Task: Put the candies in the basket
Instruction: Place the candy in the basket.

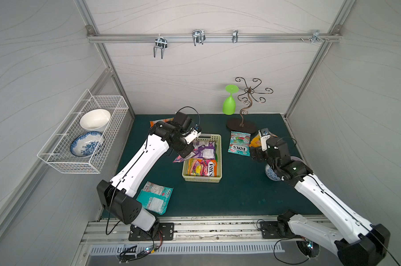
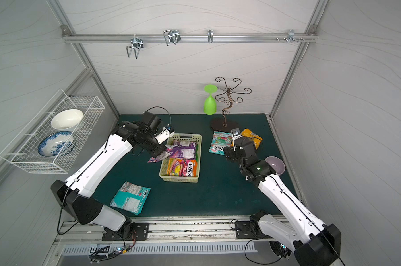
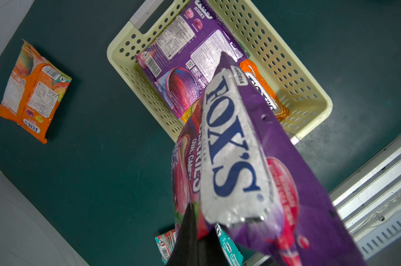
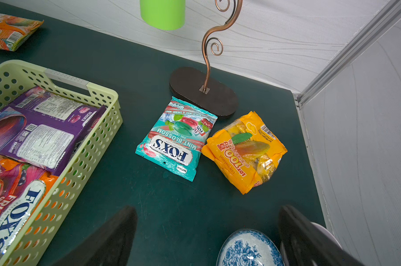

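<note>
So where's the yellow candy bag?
In a top view, the yellow candy packet lies at the back right, beside the teal Mint Blossom packet.

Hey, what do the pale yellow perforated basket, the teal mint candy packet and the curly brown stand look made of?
Pale yellow perforated basket: moulded plastic, matt-smooth, judging by its even holes and rounded rim. Teal mint candy packet: thin glossy plastic film, probably; it crinkles and glints. Curly brown stand: coppery metal wire on a dark matt base, perhaps wood.
</note>
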Robot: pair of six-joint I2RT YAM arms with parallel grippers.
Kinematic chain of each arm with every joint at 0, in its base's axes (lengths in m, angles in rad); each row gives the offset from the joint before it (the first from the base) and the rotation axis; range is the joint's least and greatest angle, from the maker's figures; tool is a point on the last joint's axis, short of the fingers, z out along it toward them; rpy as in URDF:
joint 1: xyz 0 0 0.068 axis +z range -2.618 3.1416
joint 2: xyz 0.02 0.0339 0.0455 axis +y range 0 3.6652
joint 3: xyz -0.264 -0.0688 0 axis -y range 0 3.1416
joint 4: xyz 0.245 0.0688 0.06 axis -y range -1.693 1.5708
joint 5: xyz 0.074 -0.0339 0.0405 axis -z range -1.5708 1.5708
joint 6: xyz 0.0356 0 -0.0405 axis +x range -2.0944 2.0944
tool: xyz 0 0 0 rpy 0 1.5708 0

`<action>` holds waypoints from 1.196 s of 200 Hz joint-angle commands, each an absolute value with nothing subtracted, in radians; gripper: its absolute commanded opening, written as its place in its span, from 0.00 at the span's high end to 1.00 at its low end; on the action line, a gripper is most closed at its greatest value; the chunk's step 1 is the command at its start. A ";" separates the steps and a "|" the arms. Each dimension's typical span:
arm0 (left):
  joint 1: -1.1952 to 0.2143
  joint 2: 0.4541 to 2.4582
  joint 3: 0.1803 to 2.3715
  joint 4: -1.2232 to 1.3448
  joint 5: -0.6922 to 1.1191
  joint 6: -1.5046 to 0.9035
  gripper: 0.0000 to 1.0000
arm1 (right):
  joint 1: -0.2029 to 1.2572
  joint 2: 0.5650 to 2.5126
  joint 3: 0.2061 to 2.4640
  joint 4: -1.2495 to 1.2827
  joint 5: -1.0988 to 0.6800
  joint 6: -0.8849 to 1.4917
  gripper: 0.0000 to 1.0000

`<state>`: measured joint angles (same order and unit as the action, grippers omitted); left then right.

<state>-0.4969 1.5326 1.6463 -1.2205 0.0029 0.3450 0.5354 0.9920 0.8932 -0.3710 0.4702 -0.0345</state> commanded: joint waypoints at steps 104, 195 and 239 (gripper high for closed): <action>-0.602 1.653 1.590 -0.995 -0.132 0.362 1.00 | 0.533 1.006 0.897 -0.353 0.463 -0.041 0.01; -0.640 1.661 1.425 -0.890 -0.237 0.314 1.00 | 0.529 1.011 0.900 -0.355 0.433 -0.025 0.01; -0.647 1.645 1.389 -0.823 -0.245 0.330 1.00 | 0.528 1.011 0.899 -0.358 0.428 -0.022 0.01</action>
<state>-0.6430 1.6615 1.4078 -0.9165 -0.2249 0.3218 0.5323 1.0130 0.8932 -0.3676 0.4450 -0.0307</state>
